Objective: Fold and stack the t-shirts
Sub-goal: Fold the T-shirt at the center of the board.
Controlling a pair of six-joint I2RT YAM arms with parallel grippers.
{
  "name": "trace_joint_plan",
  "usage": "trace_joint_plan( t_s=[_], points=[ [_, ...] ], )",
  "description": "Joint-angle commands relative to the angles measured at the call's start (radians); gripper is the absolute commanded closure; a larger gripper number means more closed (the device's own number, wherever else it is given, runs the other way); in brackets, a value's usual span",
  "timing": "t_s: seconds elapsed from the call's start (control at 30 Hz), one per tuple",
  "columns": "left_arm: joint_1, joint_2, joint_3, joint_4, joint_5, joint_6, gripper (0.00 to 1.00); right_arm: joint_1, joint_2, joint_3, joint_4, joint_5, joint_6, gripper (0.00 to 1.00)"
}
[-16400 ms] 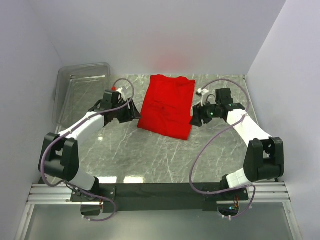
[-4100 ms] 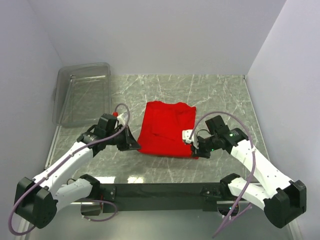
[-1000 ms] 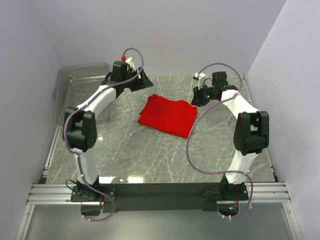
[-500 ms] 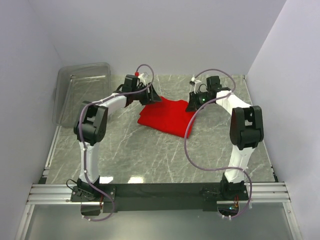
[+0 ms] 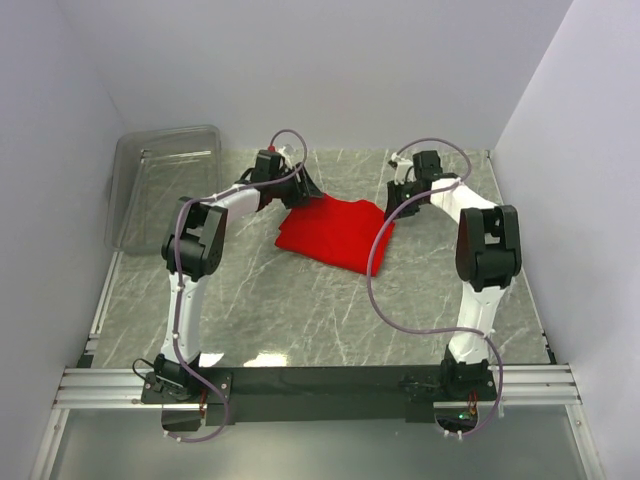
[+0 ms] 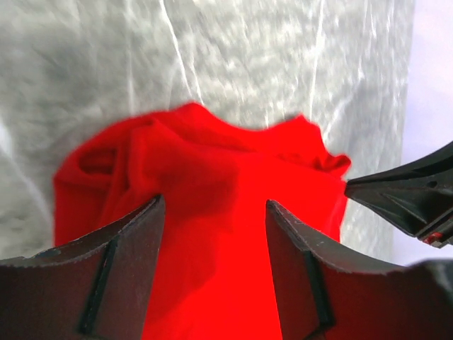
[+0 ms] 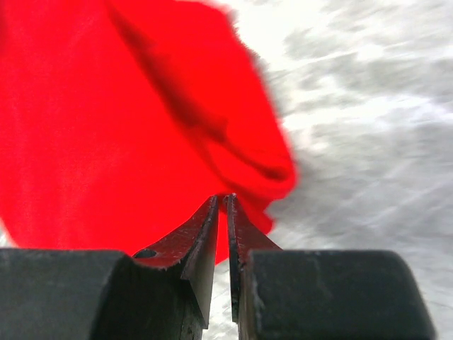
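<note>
The red t-shirt lies folded in a rough rectangle on the marble table. My left gripper hangs over its far left corner. In the left wrist view the left gripper stands open, its two fingers straddling the red t-shirt without pinching it. My right gripper is at the shirt's far right corner. In the right wrist view the right gripper is closed to a thin slit, its tips set into the folded edge of the t-shirt.
A clear plastic bin stands at the back left of the table. White walls close in the back and both sides. The right gripper's black body shows beside the shirt in the left wrist view. Bare marble lies in front of the shirt.
Both grippers have come down and toward the back of the table to the shirt's far corners. The right jaws have narrowed onto the cloth's edge. The shirt has been folded smaller.
</note>
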Motion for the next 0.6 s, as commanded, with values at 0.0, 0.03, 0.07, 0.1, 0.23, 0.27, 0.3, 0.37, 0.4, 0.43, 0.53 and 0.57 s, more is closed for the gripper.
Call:
trace_joint_plan(
  t_s=[0.0,0.03,0.07,0.1,0.23,0.27,0.3,0.37,0.4,0.43,0.53,0.57],
  points=[
    [0.009,0.001,0.064,-0.011,-0.100,-0.007,0.36,-0.021,0.046,0.080,0.015,0.088,0.035,0.82],
    [0.011,0.007,0.075,-0.011,-0.121,-0.004,0.36,-0.023,0.069,0.108,0.003,0.089,0.041,0.82],
    [0.013,0.011,0.082,-0.059,-0.137,-0.002,0.36,-0.029,0.079,0.121,-0.009,0.085,0.041,0.82],
    [0.017,0.014,0.086,-0.064,-0.145,-0.001,0.36,-0.031,0.086,0.130,-0.024,0.088,0.044,0.82],
    [0.026,0.011,0.070,-0.074,-0.168,-0.001,0.35,-0.043,0.093,0.146,-0.028,0.091,0.044,0.82],
    [0.028,0.010,0.069,-0.080,-0.174,0.001,0.35,-0.045,0.092,0.149,-0.029,0.086,0.044,0.82],
    [0.031,0.002,0.066,-0.080,-0.178,0.002,0.35,-0.049,0.090,0.149,-0.032,0.085,0.044,0.82],
    [0.036,-0.007,0.058,-0.077,-0.197,0.004,0.34,-0.052,0.078,0.156,-0.035,0.085,0.041,0.82],
    [0.040,-0.022,0.059,-0.077,-0.198,0.006,0.34,-0.054,0.070,0.156,-0.034,0.086,0.041,0.82],
    [0.042,-0.033,0.052,-0.054,-0.194,0.010,0.34,-0.058,0.045,0.153,-0.031,0.086,0.038,0.82],
    [0.042,-0.113,0.008,0.027,-0.189,0.032,0.33,-0.064,-0.044,0.117,0.008,0.086,0.014,0.81],
    [0.042,-0.136,0.001,0.034,-0.183,0.039,0.33,-0.066,-0.067,0.109,0.009,0.076,0.000,0.80]
  ],
)
